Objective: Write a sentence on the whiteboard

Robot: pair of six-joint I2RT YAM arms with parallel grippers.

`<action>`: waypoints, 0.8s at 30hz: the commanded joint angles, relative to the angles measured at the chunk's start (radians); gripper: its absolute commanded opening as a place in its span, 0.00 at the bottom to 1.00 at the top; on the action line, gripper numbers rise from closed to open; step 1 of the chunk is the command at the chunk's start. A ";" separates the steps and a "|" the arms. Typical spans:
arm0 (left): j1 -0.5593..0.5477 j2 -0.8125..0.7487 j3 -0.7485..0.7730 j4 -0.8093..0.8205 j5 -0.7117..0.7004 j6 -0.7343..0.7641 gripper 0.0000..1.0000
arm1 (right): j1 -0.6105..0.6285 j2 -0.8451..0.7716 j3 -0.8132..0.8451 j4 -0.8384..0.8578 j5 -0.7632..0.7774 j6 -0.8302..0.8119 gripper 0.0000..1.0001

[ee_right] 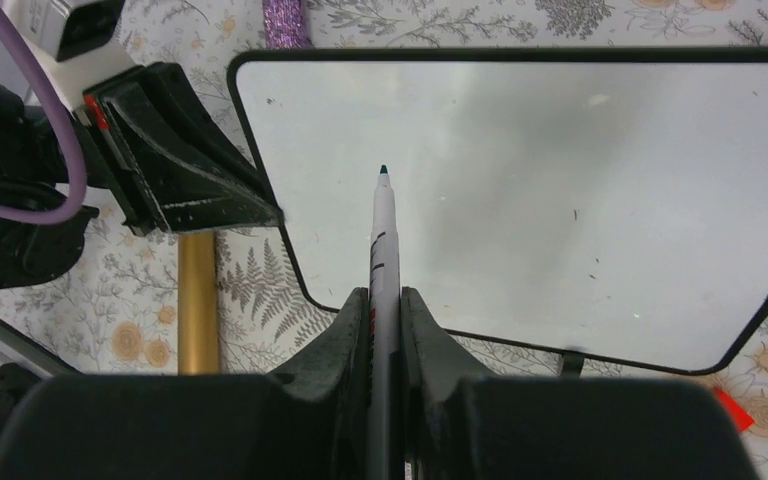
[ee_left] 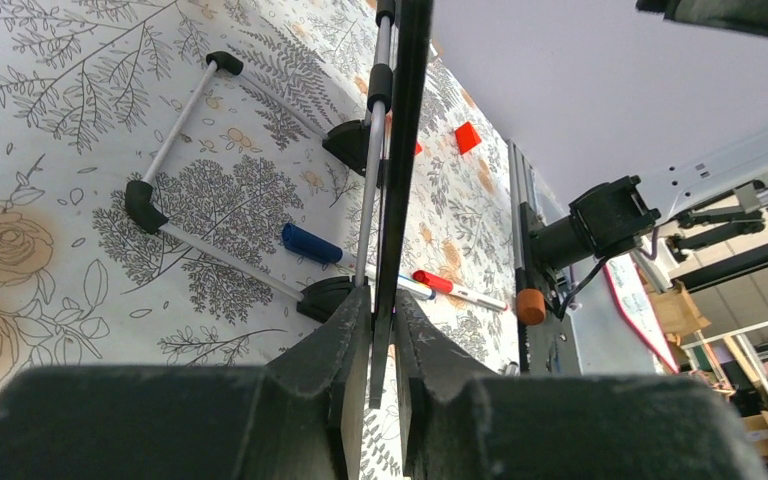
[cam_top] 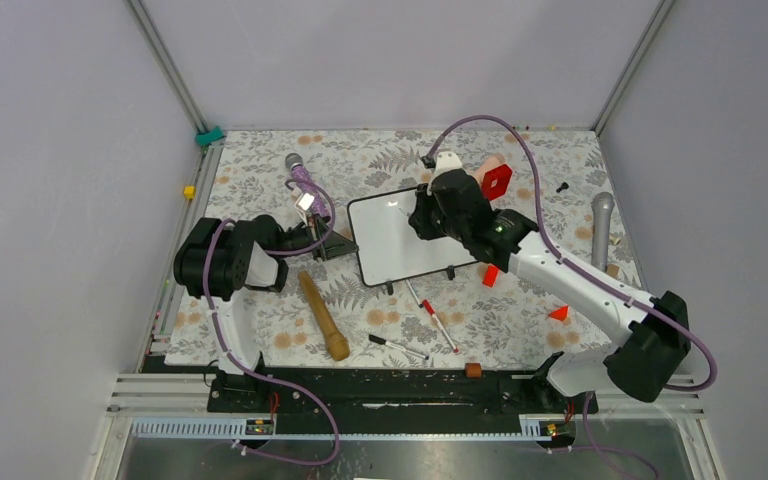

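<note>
The whiteboard [cam_top: 390, 245] stands mid-table, a white face in a thin black frame [ee_right: 560, 200]. That face is blank; no sentence shows on it. My left gripper [cam_top: 345, 245] is at the board's left edge. In the left wrist view its fingers [ee_left: 355, 330] close on the thin black edge [ee_left: 405, 150], one on each side. My right gripper [ee_right: 385, 295] is shut on a white marker [ee_right: 384, 230]. The marker's dark tip points at the upper left part of the board. From above, the right gripper [cam_top: 422, 222] hangs over the board.
A gold microphone [cam_top: 322, 315] lies left of the board's front. Three loose markers [cam_top: 398, 346] [cam_top: 437, 315] lie in front of it. Red blocks [cam_top: 496, 181] [cam_top: 559, 313] and a grey microphone [cam_top: 600, 225] are to the right, a purple microphone [cam_top: 300, 175] behind left.
</note>
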 commanded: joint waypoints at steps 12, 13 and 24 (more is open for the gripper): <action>-0.032 -0.029 0.001 0.033 0.008 0.104 0.16 | 0.065 0.114 0.174 -0.057 0.016 0.015 0.00; -0.035 -0.028 0.003 0.034 0.010 0.105 0.16 | 0.066 0.118 0.179 -0.059 0.013 0.014 0.00; -0.037 -0.042 -0.015 0.034 -0.004 0.153 0.00 | 0.097 0.186 0.269 -0.107 0.021 -0.003 0.00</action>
